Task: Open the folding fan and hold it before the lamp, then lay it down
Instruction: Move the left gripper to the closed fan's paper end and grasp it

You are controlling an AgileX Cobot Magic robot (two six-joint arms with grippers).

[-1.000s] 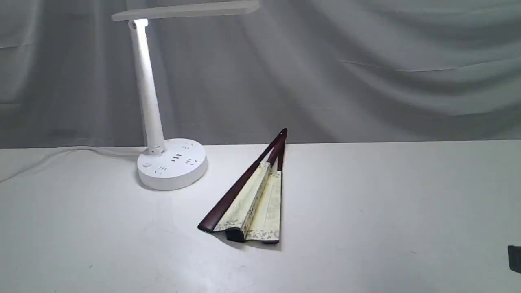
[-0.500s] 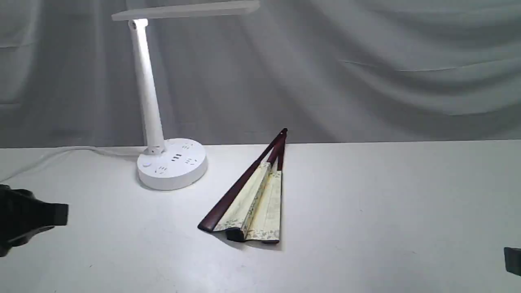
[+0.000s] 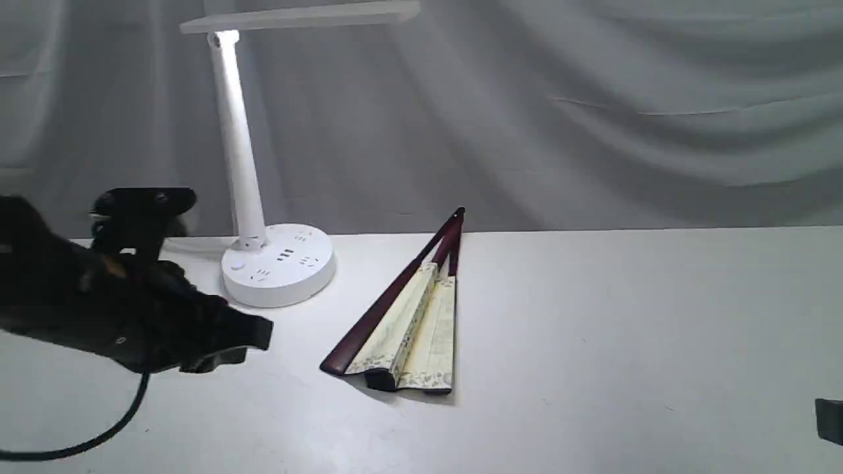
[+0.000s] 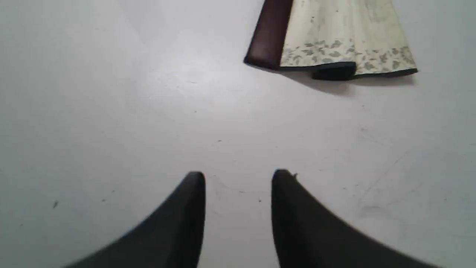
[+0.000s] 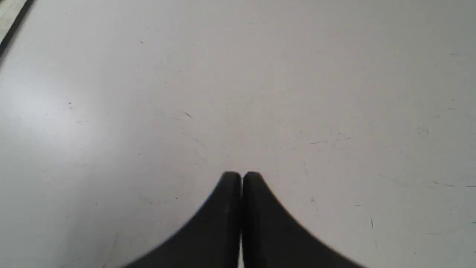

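The folding fan (image 3: 408,322) lies nearly closed on the white table, only a few cream pleats showing between its maroon guards; its wide end (image 4: 331,52) also shows in the left wrist view. The white lamp (image 3: 276,263) stands behind and to the left of it, lit, its flat head (image 3: 299,16) high above. My left gripper (image 3: 253,342) hovers left of the fan's wide end, open and empty (image 4: 238,176). My right gripper (image 3: 831,421) pokes in at the right edge, far from the fan, fingers pressed together (image 5: 241,175) with nothing between them.
The lamp's white cable (image 3: 191,245) runs left along the table's back edge. A grey cloth backdrop (image 3: 593,112) hangs behind the table. The left arm's black cable (image 3: 99,434) droops over the table front left.
My left arm has swept in from the left edge toward the fan, sinking and reaching over the table. The right gripper barely shifted. The fan and lamp stayed put.
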